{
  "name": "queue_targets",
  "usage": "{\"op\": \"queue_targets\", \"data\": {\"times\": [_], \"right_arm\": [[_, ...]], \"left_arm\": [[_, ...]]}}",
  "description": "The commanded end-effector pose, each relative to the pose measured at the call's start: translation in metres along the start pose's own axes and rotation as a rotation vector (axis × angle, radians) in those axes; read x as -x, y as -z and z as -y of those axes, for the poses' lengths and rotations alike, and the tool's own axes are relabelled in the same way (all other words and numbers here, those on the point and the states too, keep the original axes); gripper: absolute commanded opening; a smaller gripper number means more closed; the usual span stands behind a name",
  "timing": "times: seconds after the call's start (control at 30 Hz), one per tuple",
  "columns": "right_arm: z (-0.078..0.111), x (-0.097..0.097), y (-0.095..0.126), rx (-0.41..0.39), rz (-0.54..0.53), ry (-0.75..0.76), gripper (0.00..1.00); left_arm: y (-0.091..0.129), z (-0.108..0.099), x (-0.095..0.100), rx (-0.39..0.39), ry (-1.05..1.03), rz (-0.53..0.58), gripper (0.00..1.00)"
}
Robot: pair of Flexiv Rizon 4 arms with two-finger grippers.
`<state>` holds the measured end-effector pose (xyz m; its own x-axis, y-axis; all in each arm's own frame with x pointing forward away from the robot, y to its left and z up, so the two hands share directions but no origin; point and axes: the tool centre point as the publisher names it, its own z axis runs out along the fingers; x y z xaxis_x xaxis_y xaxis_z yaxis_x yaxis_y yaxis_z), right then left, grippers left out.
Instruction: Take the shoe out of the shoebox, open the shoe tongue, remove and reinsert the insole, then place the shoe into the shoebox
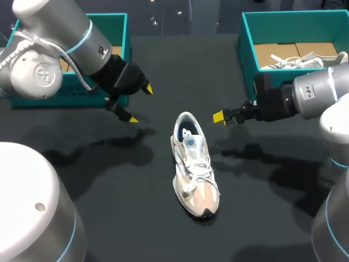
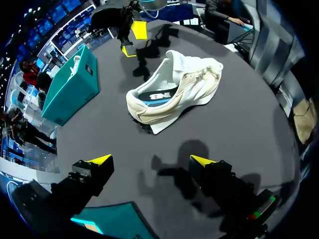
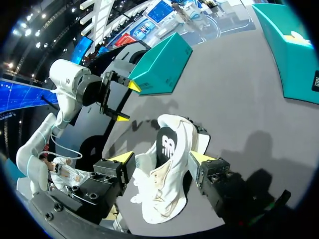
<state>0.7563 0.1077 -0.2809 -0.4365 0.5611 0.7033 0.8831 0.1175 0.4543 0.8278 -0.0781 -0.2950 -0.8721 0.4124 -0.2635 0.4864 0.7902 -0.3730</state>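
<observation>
A white and beige sneaker (image 1: 193, 169) lies upright in the middle of the dark table (image 1: 262, 207), heel away from me, toe toward me. My left gripper (image 1: 139, 103) hangs near the heel's left side, fingers spread wide, apart from the shoe. My right gripper (image 1: 220, 117) hangs just beside the heel's right side, fingers spread too, not touching it. Teal shoeboxes stand at the back left (image 1: 117, 24) and back right (image 1: 248, 43).
</observation>
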Motion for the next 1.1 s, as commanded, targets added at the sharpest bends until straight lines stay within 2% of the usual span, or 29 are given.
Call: {"op": "queue_targets", "data": {"times": [0.03,0.23,0.33,0.53,0.57,0.67,0.7,0.73,0.77,0.9,1.1], "right_arm": [[-0.001,-0.008,0.021,-0.066,0.079,-0.023,0.69],[-0.002,-0.011,0.033,-0.126,0.156,-0.08,0.67],[-0.005,-0.016,0.034,-0.161,0.201,-0.105,0.53],[-0.01,-0.034,0.034,-0.211,0.294,-0.141,0.42],[-0.011,-0.037,0.033,-0.216,0.306,-0.143,0.34],[-0.013,-0.047,0.029,-0.241,0.353,-0.163,0.23],[-0.014,-0.05,0.027,-0.252,0.369,-0.17,0.15],[-0.016,-0.054,0.024,-0.265,0.395,-0.181,0.0],[-0.017,-0.059,0.021,-0.276,0.417,-0.188,0.0],[-0.019,-0.082,0.01,-0.287,0.523,-0.217,0.0],[-0.019,-0.082,0.01,-0.287,0.523,-0.217,0.0]], "left_arm": [[0.02,-0.006,-0.002,-0.013,-0.044,-0.015,1.0],[0.044,-0.018,0.005,-0.015,-0.116,-0.022,1.0],[0.056,-0.026,0.009,-0.01,-0.138,-0.022,1.0],[0.078,-0.044,0.019,0.01,-0.192,-0.02,1.0],[0.082,-0.046,0.021,0.01,-0.195,-0.017,1.0],[0.094,-0.055,0.027,-0.005,-0.213,-0.01,1.0],[0.099,-0.059,0.029,-0.008,-0.215,-0.009,1.0],[0.103,-0.062,0.031,-0.012,-0.226,-0.005,1.0],[0.109,-0.065,0.033,-0.014,-0.237,0.0,1.0],[0.109,-0.065,0.033,-0.014,-0.237,0.0,1.0],[0.109,-0.065,0.033,-0.014,-0.237,0.0,1.0]]}}
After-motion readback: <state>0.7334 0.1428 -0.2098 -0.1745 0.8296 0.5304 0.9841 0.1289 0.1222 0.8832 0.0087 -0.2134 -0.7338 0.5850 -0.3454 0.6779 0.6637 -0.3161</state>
